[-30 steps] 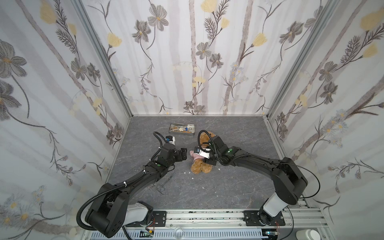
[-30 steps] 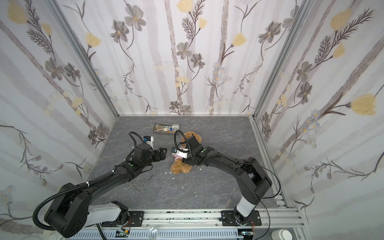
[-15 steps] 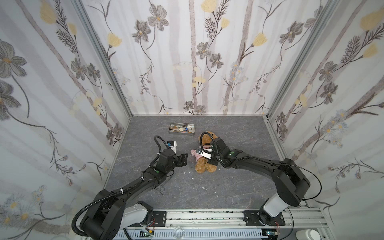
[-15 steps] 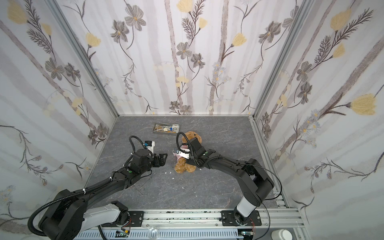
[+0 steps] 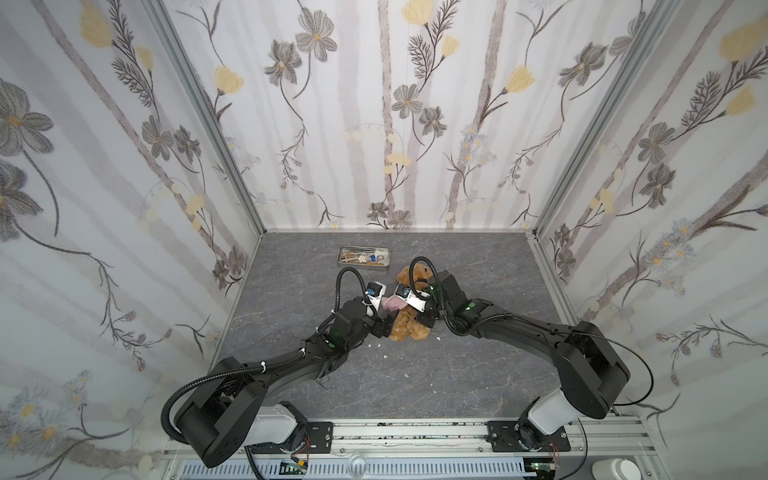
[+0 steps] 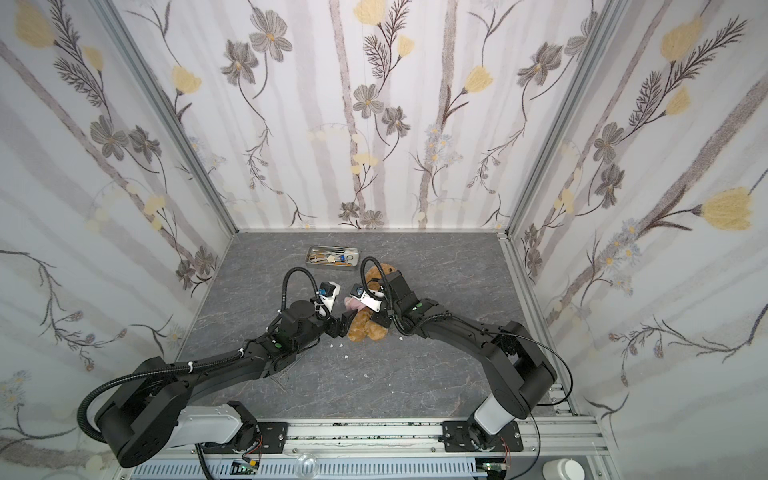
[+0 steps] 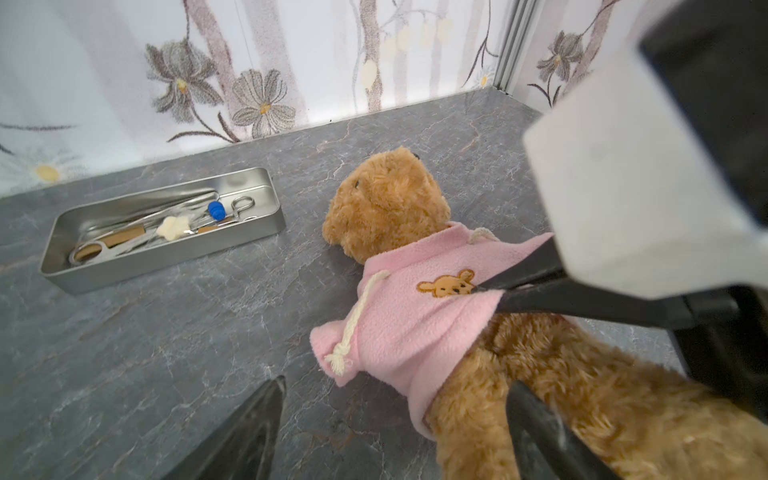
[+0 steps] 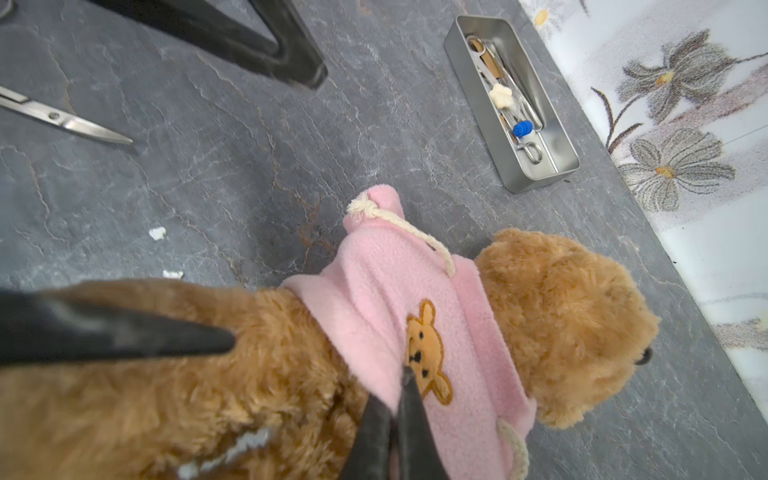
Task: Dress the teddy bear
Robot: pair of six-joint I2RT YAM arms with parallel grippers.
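Note:
The teddy bear point(image 5: 411, 326) point(image 6: 368, 328) lies on its back on the grey table, head point(image 7: 386, 199) point(image 8: 561, 311) toward the back wall. A pink shirt point(image 7: 407, 324) point(image 8: 374, 282) with an orange bear emblem is around its neck and chest. My right gripper point(image 8: 405, 372) point(image 5: 407, 309) is shut on the shirt's lower hem beside the emblem. My left gripper point(image 7: 397, 384) point(image 5: 384, 326) stands open at the bear's side. One of its fingers point(image 8: 166, 336) hovers above the bear's furry belly; the other hangs over the table.
An open metal tin point(image 5: 361, 266) point(image 7: 174, 266) point(image 8: 540, 179) of small tools sits behind the bear near the back wall. Scissors point(image 8: 62, 118) lie on the table by the left arm. White scraps point(image 5: 385, 356) point(image 8: 157, 233) dot the floor. Papered walls close three sides.
My right gripper has closed on the shirt's hem. My left gripper drew back a little, then came in beside the bear's body, staying open.

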